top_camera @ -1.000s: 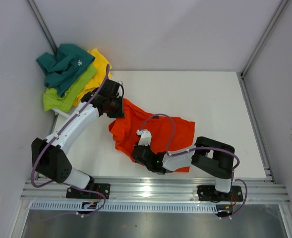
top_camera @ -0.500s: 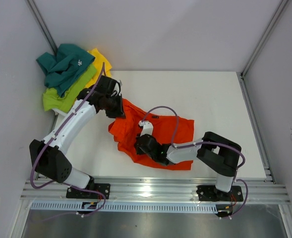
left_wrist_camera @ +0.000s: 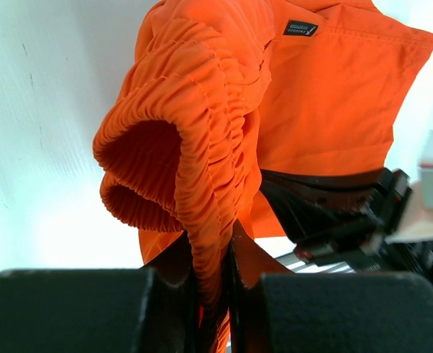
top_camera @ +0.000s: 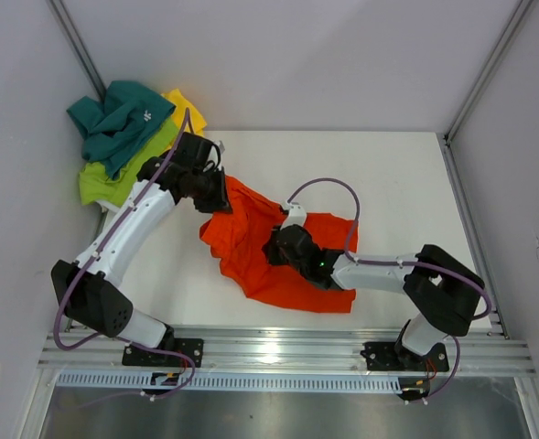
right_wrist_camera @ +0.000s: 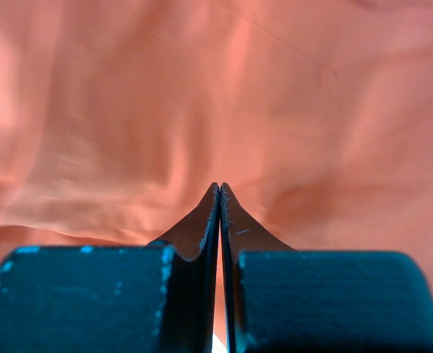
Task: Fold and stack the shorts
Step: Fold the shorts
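Observation:
The orange shorts (top_camera: 237, 242) lie crumpled in the middle of the white table (top_camera: 388, 174). My left gripper (top_camera: 221, 197) is shut on their back-left edge. In the left wrist view the ribbed waistband (left_wrist_camera: 201, 132) runs down between the fingers of that gripper (left_wrist_camera: 215, 250) and is lifted off the table. My right gripper (top_camera: 274, 249) hovers just above the shorts near their middle. It (right_wrist_camera: 220, 190) is shut, tips together above the orange fabric (right_wrist_camera: 201, 88), with no cloth visibly pinched.
Teal shorts (top_camera: 118, 119), lime green shorts (top_camera: 123, 169) and yellow shorts (top_camera: 185, 112) are heaped at the back-left corner, partly off the table. Grey walls enclose the table. The right arm (left_wrist_camera: 348, 213) shows behind the hanging fabric.
My right gripper has moved from the front edge of the orange shorts back and right over their middle. The left gripper has lifted the waistband slightly higher.

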{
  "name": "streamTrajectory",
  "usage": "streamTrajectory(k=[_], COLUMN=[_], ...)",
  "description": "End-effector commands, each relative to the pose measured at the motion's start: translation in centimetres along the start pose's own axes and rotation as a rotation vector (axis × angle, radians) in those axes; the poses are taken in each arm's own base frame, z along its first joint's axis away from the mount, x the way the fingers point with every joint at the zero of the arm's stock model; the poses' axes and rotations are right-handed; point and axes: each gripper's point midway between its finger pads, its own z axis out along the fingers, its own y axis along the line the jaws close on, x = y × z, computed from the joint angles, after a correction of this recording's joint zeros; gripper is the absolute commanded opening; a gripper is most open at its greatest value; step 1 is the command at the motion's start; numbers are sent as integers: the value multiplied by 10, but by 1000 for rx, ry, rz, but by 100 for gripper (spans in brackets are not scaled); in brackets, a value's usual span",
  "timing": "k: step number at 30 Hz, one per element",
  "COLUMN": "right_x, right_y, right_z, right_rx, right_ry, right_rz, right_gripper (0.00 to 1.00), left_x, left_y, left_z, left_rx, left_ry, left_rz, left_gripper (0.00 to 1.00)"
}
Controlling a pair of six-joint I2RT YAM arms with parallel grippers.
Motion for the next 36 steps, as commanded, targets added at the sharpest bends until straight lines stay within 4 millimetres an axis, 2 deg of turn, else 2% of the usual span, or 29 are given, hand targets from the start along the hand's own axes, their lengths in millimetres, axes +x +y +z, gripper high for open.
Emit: streamTrajectory(k=[1,5,7,8,10,14,15,17,18,19,21,24,27,28,31,32,35,36], right_x=[19,41,41,51,49,61,70,71,80,78,81,75,57,43,23,8,-6,-16], right_y=[-15,-28,-26,-32,-26,-19,-15,-2,3,12,19,26,32,39,40,47,40,41], right_z=[3,21,31,38,48,63,65,70,72,75,77,77,67,59,46,38,27,21], right_rx=[7,19,24,46,43,28,19,-5,-12,-29,-48,-92,-124,-139,-139,-157,-148,-152], right_ry=[66,121,115,136,131,142,156,155,169,164,175,182,165,141,115,90,82,67], right_rz=[22,25,22,11,13,33,32,32,26,24,34,64,58,50,44,53,76,84], right_gripper=[1,1,1,1,0,0,0,0,0,0,0,0,0,0,2,2,4,4], left_x=[-14,-16,-18,-18,-19,-20,-21,-23,-24,-21,-21,-19,-19,-20,-18,-18,-17,-16], left_y=[-12,-15,-16,-15,-17,-21,-21,-16,-14,-11,-9,-8,-6,-6,-3,-3,-4,-4], left_z=[-12,-13,-14,-13,-14,-14,-14,-14,-13,-12,-10,-11,-10,-9,-7,-6,-7,-7], left_rx=[47,53,54,51,53,71,71,42,27,10,-8,-13,-21,-25,-37,-37,-33,-33], left_ry=[-40,-44,-43,-40,-40,-38,-41,-54,-51,-36,-27,-21,-22,-20,-6,-2,2,2], left_rz=[-8,-18,-19,-22,-28,-35,-38,-50,-59,-65,-70,-77,-73,-72,-64,-63,-50,-48], left_gripper=[0,0,0,0,0,0,0,0,0,0,0,0,0,0,0,0,0,0])
